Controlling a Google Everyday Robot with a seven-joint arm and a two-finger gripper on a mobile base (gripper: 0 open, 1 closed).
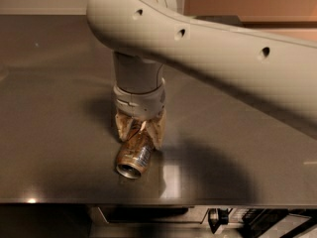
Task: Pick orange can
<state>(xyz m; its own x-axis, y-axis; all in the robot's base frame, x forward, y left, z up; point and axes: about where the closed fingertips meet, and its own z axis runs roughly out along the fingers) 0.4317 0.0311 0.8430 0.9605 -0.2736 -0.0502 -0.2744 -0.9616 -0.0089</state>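
The fingers [156, 129] of the gripper [140, 133] are about half open, closing around the far end of the orange can [134, 155]. The can lies on its side near the front edge of the tabletop [59, 108]. I'd judge it light, thin-walled and slick, easily dented or rolled. A hold across its round body, nearer the middle, looks safest.

Claw [140, 133] around orange can [134, 156] on table [54, 108]
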